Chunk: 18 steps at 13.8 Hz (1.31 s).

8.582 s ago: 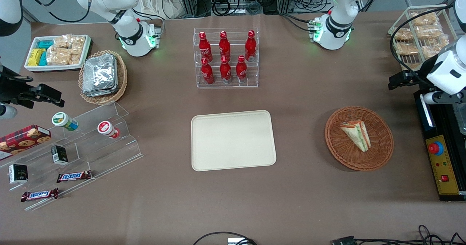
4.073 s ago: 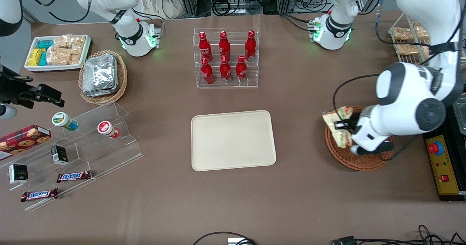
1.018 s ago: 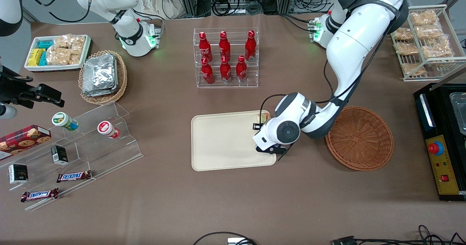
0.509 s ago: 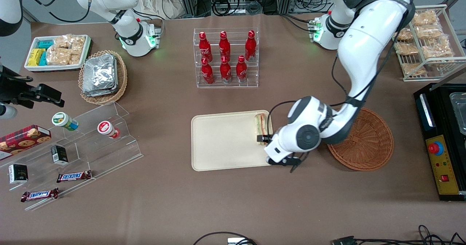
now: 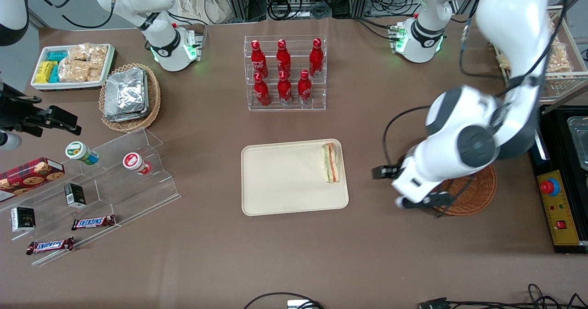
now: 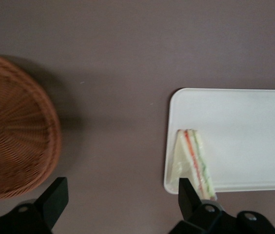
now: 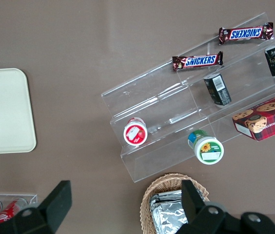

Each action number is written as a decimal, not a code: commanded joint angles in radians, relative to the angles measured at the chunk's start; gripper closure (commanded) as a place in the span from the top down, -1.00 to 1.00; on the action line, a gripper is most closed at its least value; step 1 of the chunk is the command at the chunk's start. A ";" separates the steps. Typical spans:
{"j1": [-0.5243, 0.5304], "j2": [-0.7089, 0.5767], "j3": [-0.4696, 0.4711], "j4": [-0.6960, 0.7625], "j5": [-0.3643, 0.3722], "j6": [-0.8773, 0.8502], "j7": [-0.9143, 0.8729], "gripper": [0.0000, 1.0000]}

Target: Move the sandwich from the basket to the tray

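Pale bread wedge: sandwich (image 5: 330,162), red and green filling edge up, on the tray.
Tray (image 5: 285,180): cream; sandwich lies at its end nearest the basket, just inside the rim.
Basket (image 5: 477,192): reddish-brown wicker, nothing visible in it, partly under the arm.
Tool (image 5: 382,173): above bare bench between tray and basket, fingers (image 6: 54,200) spread wide, gripping nothing.

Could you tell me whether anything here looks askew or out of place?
Only slightly: the sandwich lies on the tray hard against the rim on the basket's side, not centred. The open pincer hangs empty over the table between tray and basket.
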 commanded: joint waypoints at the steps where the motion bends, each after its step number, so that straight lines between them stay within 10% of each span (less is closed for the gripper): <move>1: 0.060 -0.128 -0.004 -0.040 0.017 -0.105 0.007 1.00; 18: 0.239 -0.339 -0.010 -0.114 -0.004 -0.298 0.216 1.00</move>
